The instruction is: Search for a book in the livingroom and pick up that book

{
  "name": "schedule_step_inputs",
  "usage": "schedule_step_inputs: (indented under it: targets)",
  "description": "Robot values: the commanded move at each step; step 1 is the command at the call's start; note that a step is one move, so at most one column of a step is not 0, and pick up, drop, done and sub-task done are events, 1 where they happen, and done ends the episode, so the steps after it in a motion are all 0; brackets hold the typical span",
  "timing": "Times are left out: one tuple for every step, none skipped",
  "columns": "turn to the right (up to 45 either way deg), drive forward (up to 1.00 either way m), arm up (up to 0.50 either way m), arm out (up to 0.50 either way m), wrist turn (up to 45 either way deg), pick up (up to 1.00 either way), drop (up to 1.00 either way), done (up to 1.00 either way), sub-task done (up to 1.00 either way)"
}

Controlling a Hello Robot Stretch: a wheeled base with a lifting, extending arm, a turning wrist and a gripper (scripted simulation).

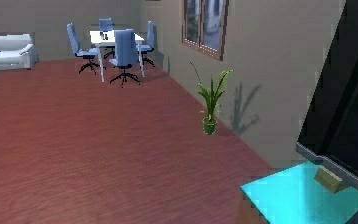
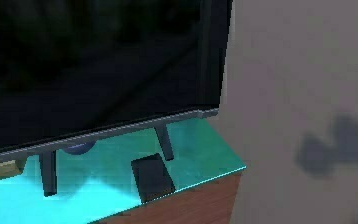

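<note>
A red-brown plank floor (image 1: 107,140) runs back to grey-beige walls (image 1: 277,60). At the far end a white table (image 1: 119,38) stands ringed by blue swivel chairs (image 1: 123,60), and a white sofa (image 1: 7,50) sits at the forward view's left edge. A framed window (image 1: 205,25) is set in the side wall, with a potted plant (image 1: 211,100) near that wall. A dark TV (image 2: 97,60) stands on thin legs on a teal-topped stand (image 2: 202,150).
</note>
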Motion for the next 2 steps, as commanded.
schedule_step_inputs:
  targets:
    - [0.0,0.0,0.5,0.0,0.0,0.0,0.0,0.0,0.0]
    - [0.0,0.0,0.28,0.0,0.0,0.0,0.0,0.0,0.0]
